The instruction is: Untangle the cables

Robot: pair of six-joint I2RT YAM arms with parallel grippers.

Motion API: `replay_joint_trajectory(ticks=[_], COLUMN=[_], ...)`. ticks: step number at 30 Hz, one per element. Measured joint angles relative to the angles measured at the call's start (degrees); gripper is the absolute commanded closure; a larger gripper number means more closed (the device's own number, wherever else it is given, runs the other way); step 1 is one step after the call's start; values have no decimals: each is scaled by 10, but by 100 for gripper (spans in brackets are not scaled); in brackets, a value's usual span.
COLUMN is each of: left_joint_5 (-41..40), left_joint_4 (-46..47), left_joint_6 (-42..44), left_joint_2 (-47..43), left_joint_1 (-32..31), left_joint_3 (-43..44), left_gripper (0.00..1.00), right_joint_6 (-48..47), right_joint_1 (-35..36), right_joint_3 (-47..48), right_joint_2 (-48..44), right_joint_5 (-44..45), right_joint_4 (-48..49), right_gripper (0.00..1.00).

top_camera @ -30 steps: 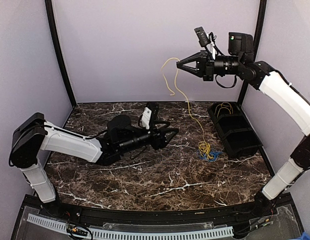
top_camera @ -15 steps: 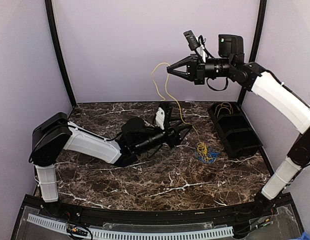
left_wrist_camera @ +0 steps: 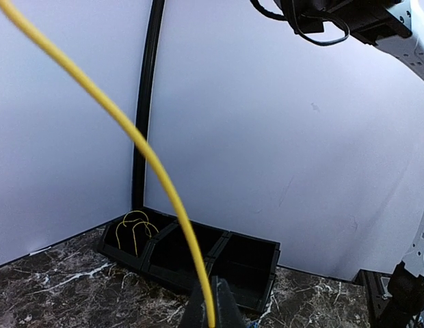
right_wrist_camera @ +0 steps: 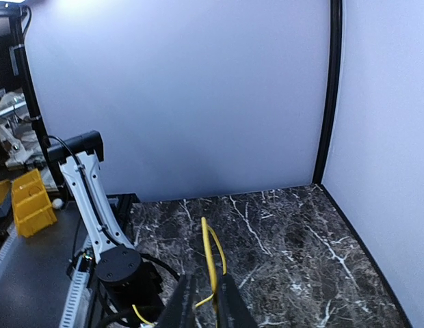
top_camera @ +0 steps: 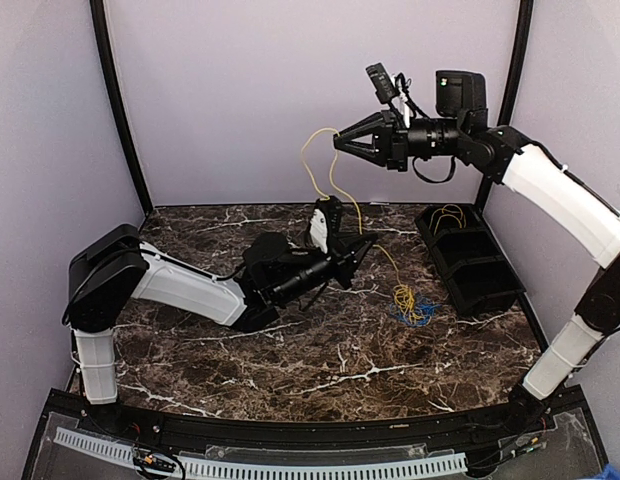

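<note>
A yellow cable [left_wrist_camera: 147, 156] hangs high in the opening right pincer [top_camera: 338, 143] and is clamped lower down by the left pincer [top_camera: 370, 241]. Its lower end is joined to a yellow-and-blue tangle [top_camera: 408, 302] on the worktop [top_camera: 290, 350], beside a black bin [top_camera: 480, 270].

two arms stand at one table [top_camera: 290, 350]: the left arm [top_camera: 180, 285] and the right arm [top_camera: 560, 195], each with one pair of jaws. one yellow cable [left_wrist_camera: 140, 142] hangs in the air and one yellow loop [left_wrist_camera: 133, 222] lies in the one black tray [top_camera: 487, 290], which has three compartments. one tangle [top_camera: 408, 303] of yellow and blue strands, too fine to count, lies on the table.
</note>
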Motion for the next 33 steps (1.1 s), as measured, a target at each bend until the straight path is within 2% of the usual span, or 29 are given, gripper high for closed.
replay_joint_trajectory(ticks=[2, 7, 13, 17, 20, 22, 25, 28, 30, 33], left_joint_5=[-2, -31, -95, -126, -141, -146, -154, -161, -167, -180], left_joint_4=[6, -10, -24, -24, -29, -34, -35, -39, -64, -136], left_joint_6=[-5, -26, -70, -91, -100, -103, -106, -105, -101, -76], left_joint_2=[-2, -42, -138, -176, -189, -196, -211, -233, -257, -326], left_joint_1=[0, 0, 0, 0, 0, 0, 0, 0, 0, 0], left_joint_3=[-8, -67, -159, -209, -233, -242, -254, -264, -267, -266], left_gripper=[100, 100, 100, 100, 100, 100, 100, 100, 100, 100], right_joint_6=[-12, -57, -115, -165, -187, -196, -201, -197, -198, -189], right_joint_1=[0, -24, -58, -32, -14, -6, 4, 11, 12, 13], right_joint_3=[-11, -129, -332, -390, -392, -392, -391, -388, -387, -387], right_joint_2=[-3, -35, -48, 9, 67, 94, 122, 144, 153, 156], right_joint_5=[16, 70, 133, 171, 185, 187, 189, 196, 204, 212], right_joint_4=[-1, 11, 37, 32, 32, 32, 34, 36, 39, 45], right_gripper=[60, 39, 34, 34, 40, 48, 69, 85, 88, 87])
